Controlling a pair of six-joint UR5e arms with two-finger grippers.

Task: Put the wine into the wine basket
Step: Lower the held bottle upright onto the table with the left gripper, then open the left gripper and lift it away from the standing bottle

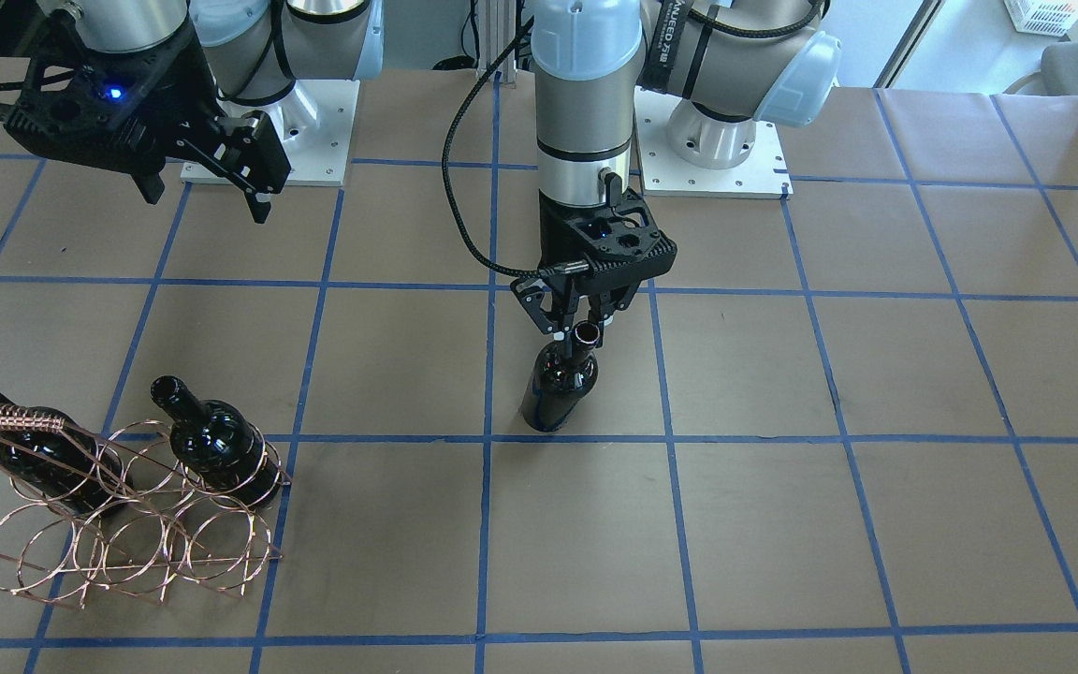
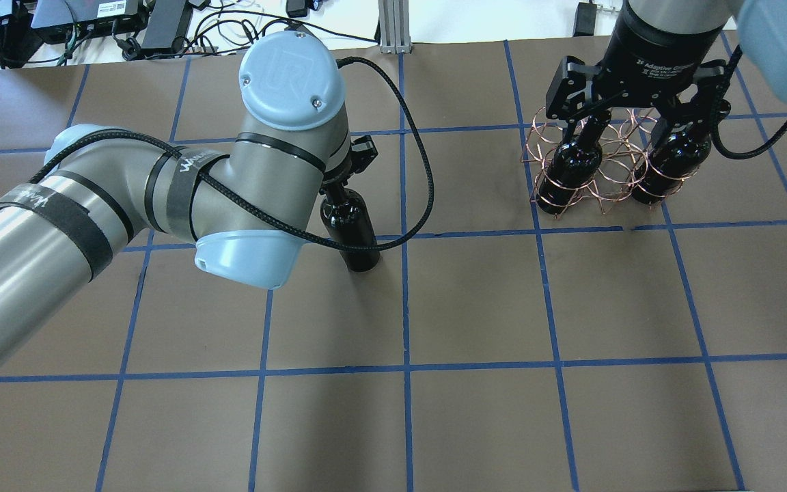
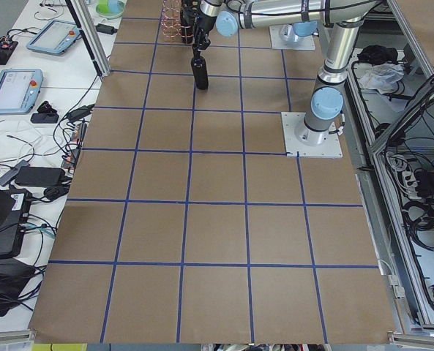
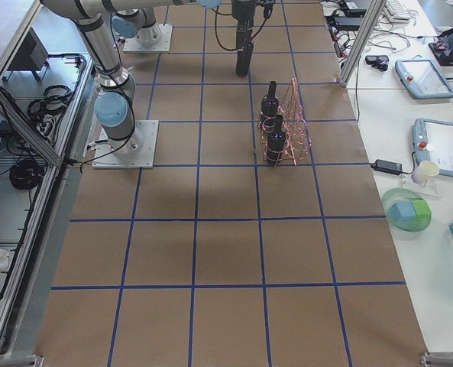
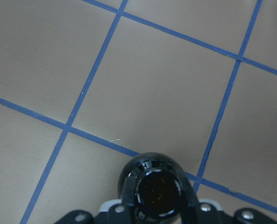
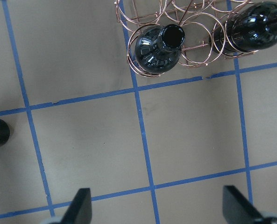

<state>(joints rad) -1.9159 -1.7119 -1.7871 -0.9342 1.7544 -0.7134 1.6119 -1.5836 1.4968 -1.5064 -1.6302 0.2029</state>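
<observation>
1. Bottles first: I count three glossy near-black glass wine bottles, all unlabelled, with long necks and lipped mouths.
2. Two of them already sit in the rose-gold wire wine basket (image 1: pixel 141 548), the only rack on the table. One bottle (image 1: pixel 221 445) is on the side nearer the table's middle and the other bottle (image 1: pixel 38 454) is at the far end, under the coiled wire handle (image 1: pixel 6 420). Both lie slanted, with their mouths up and toward the robot.
3. Some empty rings show between those two bottles. From these angles I honestly can't tell which tier they're in.
4. The third bottle (image 1: pixel 558 388) stands well apart from the basket, near the middle of the brown paper-covered table (image 1: pixel 782 515), right by a crossing of the blue tape lines (image 1: pixel 670 438). It's roughly upright, leaning a little.
5. The left gripper (image 1: pixel 576 325) comes down on it at a tilt and has both fingers clamped on the neck just under the lip. The left wrist view looks right into the open mouth between the fingers.
6. I can't make out whether the bottle's base is touching the paper or sits just off it.
7. The right gripper (image 6: pixel 156 190) holds nothing and its two fingers are spread wide. It hangs above bare table on the robot's side of the basket, and in its wrist view the basket sits at the top edge.
</observation>
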